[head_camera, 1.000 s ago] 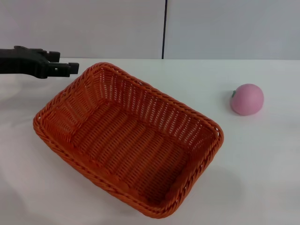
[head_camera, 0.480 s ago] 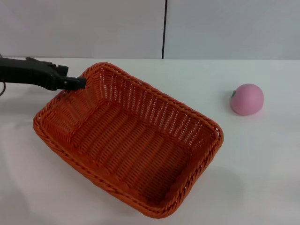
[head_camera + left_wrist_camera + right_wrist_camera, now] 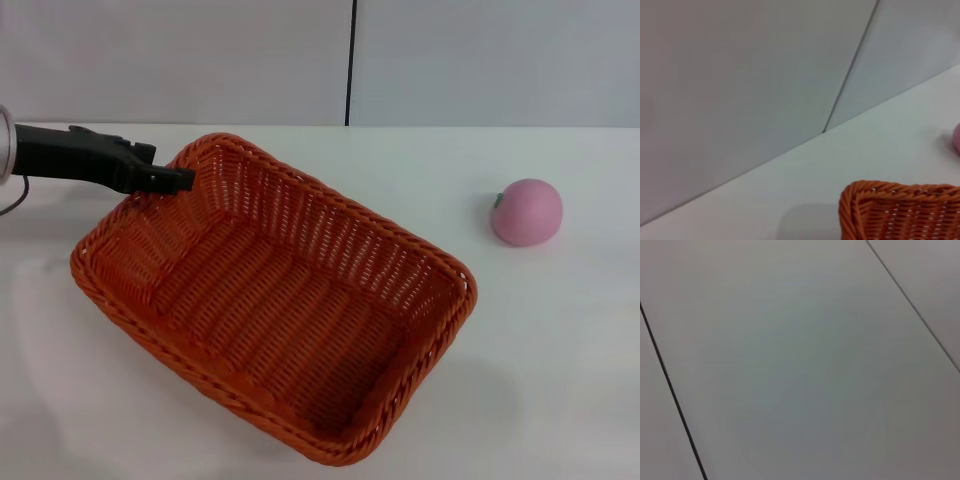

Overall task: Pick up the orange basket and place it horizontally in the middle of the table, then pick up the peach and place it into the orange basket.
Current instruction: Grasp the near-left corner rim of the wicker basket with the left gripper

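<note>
Orange basket [image 3: 275,300], woven, braided rim, upright and empty, set askew on the white table [image 3: 560,350], far corner touching or just under the left gripper [image 3: 180,180] tip. Peach [image 3: 527,212], round, pale pink, on the table well apart from that gripper, right of the basket.

left claw [image 3: 180,180] reaches in slanting down from the left side, fingers hard to read.

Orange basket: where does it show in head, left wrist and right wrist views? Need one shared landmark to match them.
Head view: orange basket fills the centre-left, set diagonally on the table, left gripper at its far-left corner.
Left wrist view: only a rim corner, at the lower right edge.
Right wrist view: not in it.
Shared landmark: the dark wall seam.
</note>
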Available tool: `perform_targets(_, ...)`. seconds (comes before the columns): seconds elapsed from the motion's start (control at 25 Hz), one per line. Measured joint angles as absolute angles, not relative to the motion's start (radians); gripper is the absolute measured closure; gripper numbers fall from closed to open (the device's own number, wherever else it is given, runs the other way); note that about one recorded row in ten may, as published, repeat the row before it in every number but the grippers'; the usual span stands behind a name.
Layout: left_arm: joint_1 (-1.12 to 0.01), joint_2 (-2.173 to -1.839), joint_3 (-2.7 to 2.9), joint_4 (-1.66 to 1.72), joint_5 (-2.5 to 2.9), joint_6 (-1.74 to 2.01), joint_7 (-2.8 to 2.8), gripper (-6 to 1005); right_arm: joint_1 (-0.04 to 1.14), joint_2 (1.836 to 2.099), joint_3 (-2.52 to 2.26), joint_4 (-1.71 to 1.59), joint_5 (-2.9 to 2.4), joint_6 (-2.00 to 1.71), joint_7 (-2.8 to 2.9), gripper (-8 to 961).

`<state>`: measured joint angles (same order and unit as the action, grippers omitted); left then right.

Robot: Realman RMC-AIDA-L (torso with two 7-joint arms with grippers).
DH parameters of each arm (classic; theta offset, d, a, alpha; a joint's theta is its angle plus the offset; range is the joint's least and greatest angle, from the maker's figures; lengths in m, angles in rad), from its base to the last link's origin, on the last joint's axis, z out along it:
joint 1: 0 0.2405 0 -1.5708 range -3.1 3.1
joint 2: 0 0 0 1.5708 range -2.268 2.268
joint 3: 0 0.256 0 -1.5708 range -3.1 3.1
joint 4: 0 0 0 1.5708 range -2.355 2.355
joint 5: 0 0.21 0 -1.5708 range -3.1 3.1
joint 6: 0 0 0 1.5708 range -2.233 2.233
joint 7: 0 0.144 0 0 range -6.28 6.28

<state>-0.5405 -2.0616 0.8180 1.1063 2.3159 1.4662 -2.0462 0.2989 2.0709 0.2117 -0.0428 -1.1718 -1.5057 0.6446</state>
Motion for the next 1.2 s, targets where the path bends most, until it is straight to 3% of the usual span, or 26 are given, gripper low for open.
perform_targets(1.0,-0.555,-2.064,0.88,1.053,2.371,1.417,-2.093,259,0.296,2.073,0.212,-0.057,-1.172,-1.453,0.681,330)
perform_targets(1.2,-0.554,-2.06,0.88,1.063,2.375,1.416,-2.126,366,0.291,2.073,0.219,-0.058,-1.172,-1.445,0.681,330)
